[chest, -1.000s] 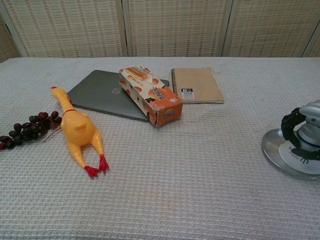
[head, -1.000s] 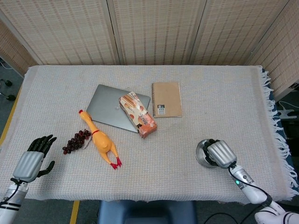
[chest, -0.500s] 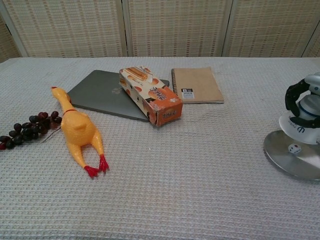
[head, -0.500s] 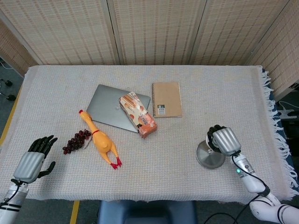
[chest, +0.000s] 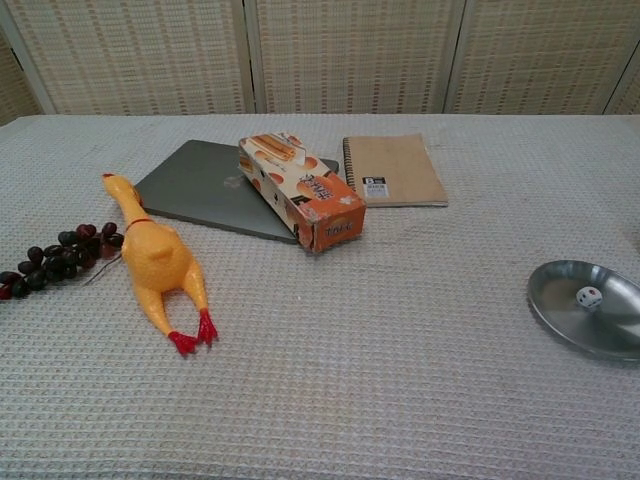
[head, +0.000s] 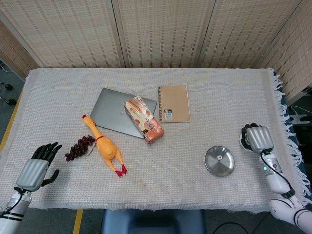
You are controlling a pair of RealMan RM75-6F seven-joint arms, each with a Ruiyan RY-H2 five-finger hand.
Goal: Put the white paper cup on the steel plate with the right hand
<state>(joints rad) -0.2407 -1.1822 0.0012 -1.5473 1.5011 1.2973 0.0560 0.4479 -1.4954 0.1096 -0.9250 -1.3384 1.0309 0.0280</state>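
The right hand (head: 257, 138) grips the white paper cup (head: 243, 140) near the table's right edge, beside the steel plate (head: 219, 161), not over it.

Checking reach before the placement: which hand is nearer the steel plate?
Right. The right hand is just beside the steel plate; the left hand lies across the table.

The cup (head: 243, 138) is almost wholly hidden behind the right hand (head: 257, 138); only a white sliver is seen. The plate (chest: 590, 322) is cut off by the chest view's right edge. A small white thing (chest: 588, 297) on it is a die.
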